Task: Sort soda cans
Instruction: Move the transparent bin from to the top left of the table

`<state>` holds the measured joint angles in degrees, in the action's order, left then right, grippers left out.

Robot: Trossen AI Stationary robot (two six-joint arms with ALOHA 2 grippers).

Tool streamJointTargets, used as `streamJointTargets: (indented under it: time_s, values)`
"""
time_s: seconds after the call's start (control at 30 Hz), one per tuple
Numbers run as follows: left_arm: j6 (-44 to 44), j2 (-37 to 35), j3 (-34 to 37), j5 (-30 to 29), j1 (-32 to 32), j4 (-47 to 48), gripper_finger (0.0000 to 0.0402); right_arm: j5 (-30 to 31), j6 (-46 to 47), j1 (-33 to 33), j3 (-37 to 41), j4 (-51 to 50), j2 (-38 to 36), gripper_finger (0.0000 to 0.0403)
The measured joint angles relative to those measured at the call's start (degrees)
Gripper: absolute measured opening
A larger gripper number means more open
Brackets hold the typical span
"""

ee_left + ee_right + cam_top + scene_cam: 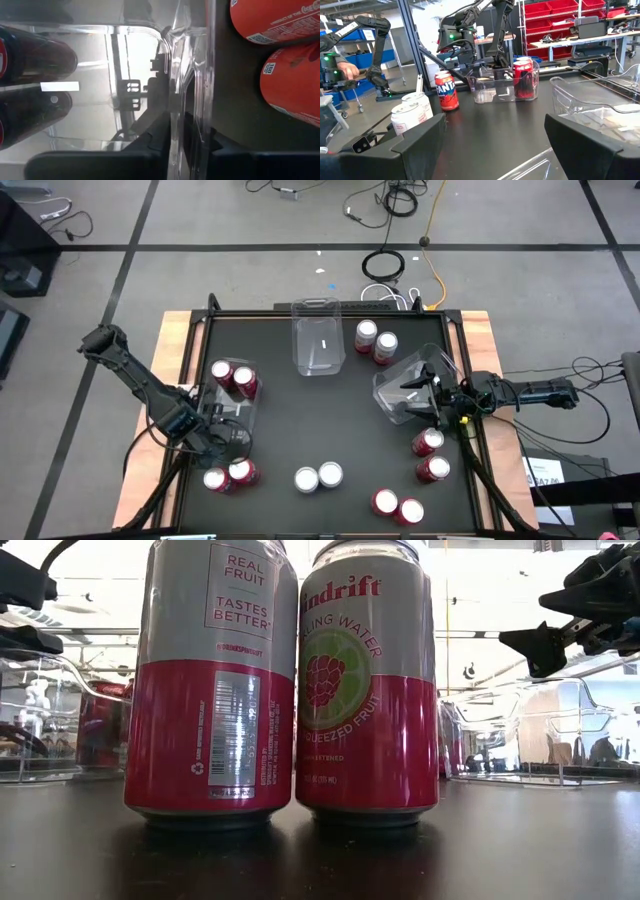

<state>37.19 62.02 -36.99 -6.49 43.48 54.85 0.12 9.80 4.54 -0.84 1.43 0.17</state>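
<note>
A clear bin (252,412) stands at the table's left with two red soda cans (232,377) in it. My left gripper (228,436) is shut on its near wall and points steeply down. Two more red cans (228,475) stand just outside that wall, seen close in the left wrist view (280,20). Other cans stand in pairs: two silver-and-red ones (290,680) near the front edge, two more such at the back, and red ones at the right (430,455). My right gripper (495,135) stands open and level at the right edge, next to a tilted clear bin (400,385). My left gripper holds the bin's near wall (176,100) with one finger (152,137) inside the bin and the other (202,142) outside. The fingers come from above, pointing steeply down. The bin stands with its bottom on the table, and both cans in it are upright.
An empty clear bin (318,340) stands at the back centre. Two red cans (398,506) stand at the near right. Wooden rails (178,350) edge the black table. Free room lies in the table's middle. Beyond the table a person's hand (347,70) shows by another robot arm.
</note>
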Motion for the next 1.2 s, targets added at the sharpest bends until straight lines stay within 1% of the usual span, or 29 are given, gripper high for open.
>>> streamJointTargets:
  time_s: [0.2,0.5,0.8,1.2]
  values:
    - [0.01,0.00,0.00,0.01,0.00,-0.44,0.0013,0.00,-0.02,0.01,0.00,0.01,0.01,0.0334]
    - [2.03,0.00,0.00,0.49,-1.08,-0.57,0.0017,0.00,-0.01,0.01,0.00,0.01,0.00,0.0334]
    - [2.30,0.00,-0.02,0.52,-6.68,-1.51,0.0017,0.00,-0.02,0.02,0.00,0.01,0.01,0.0334]
    - [-6.78,0.02,-0.02,1.98,-16.35,-1.42,0.0017,0.00,-0.01,0.01,0.00,0.00,0.01,0.0334]
